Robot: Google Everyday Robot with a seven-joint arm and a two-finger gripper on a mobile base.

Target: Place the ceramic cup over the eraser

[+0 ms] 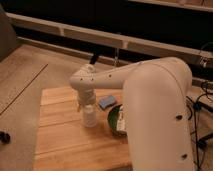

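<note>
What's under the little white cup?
The ceramic cup stands on the wooden table, with the gripper at its top. Its walls cover whatever is underneath, so nothing there can be seen.

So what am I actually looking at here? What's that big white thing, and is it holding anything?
The big white shape is a robot's single arm. There is only one camera, and it looks down at a wooden table. At the arm's tip is the end effector, the part that grasps things. It is poised directly over a small white ceramic cup that stands on the table. I cannot tell whether it actually grips the cup. To the right of the cup lie a blue rectangular pad and a green bowl, which is partly hidden behind the arm.
</note>
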